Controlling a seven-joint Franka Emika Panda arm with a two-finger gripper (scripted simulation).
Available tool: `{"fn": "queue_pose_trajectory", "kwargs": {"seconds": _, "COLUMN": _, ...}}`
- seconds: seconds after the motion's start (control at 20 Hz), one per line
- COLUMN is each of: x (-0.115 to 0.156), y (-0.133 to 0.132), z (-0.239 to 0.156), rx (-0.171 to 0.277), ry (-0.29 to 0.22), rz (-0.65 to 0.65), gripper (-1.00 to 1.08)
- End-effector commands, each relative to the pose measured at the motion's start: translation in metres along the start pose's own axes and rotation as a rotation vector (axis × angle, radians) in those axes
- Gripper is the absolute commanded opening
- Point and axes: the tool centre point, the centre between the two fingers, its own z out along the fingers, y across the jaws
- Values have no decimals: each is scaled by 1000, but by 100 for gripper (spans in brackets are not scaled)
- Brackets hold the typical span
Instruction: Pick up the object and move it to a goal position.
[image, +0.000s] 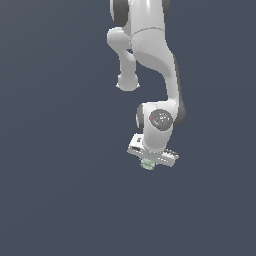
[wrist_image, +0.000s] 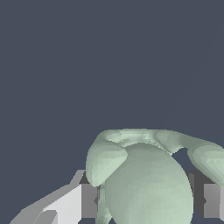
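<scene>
The object (image: 147, 164) is a tiny pale mint-green lumpy figurine with ear-like bumps. In the exterior view it sits right under the white arm's hand, partly hidden by it. My gripper (image: 149, 161) points down over it. In the wrist view the object (wrist_image: 148, 183) fills the space between the two fingers (wrist_image: 87, 201), whose dark pads press against its two sides. The gripper (wrist_image: 146, 202) is shut on the object. I cannot tell whether the object rests on the ground or hangs above it.
The white Panda arm (image: 150, 55) comes down from the top of the exterior view. A plain dark blue-grey ground (image: 60, 190) lies all around, with no other objects and no goal marker in sight.
</scene>
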Motion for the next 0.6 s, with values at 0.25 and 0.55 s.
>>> {"fn": "queue_pose_trajectory", "kwargs": {"seconds": 0.25, "x": -14, "y": -27, "z": -28, "rx": 1, "ry": 1, "rz": -1, "gripper": -100}}
{"fn": "queue_pose_trajectory", "kwargs": {"seconds": 0.55, "x": -36, "y": -73, "z": -74, "rx": 0, "ry": 1, "rz": -1, "gripper": -100}}
